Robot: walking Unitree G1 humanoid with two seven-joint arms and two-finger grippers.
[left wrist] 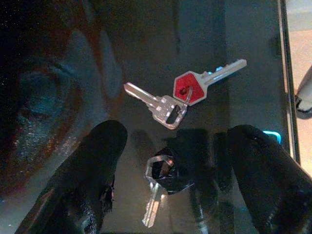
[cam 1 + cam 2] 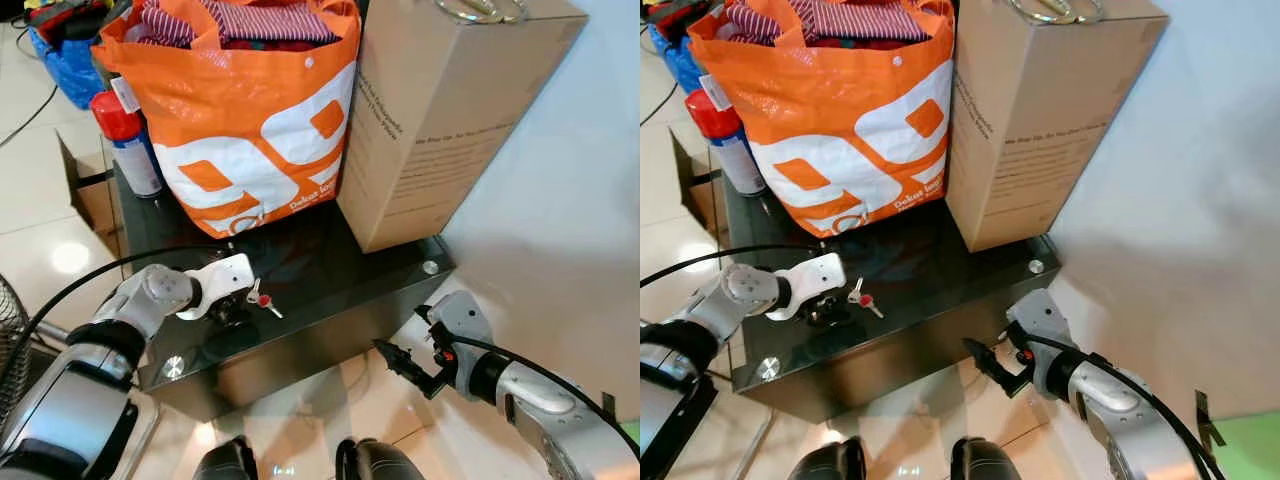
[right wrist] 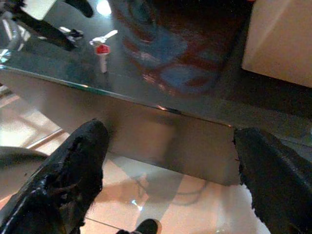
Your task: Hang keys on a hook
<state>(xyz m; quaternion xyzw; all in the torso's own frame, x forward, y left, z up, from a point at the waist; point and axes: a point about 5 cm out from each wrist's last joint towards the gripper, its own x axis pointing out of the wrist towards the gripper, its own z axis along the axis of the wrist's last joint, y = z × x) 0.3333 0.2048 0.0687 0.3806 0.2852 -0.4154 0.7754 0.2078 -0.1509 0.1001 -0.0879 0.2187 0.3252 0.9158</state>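
Keys (image 1: 183, 95) lie flat on black glass table (image 2: 330, 290), lower left of head view. We see left gripper (image 1: 168, 180) just over them, fingers spread wide, gripping nothing. Right gripper (image 3: 170, 180) lower right, off table edge, open, empty.

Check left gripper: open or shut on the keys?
Open. The left gripper has its fingers spread either side of the keys, which lie flat on the dark table, not pinched.
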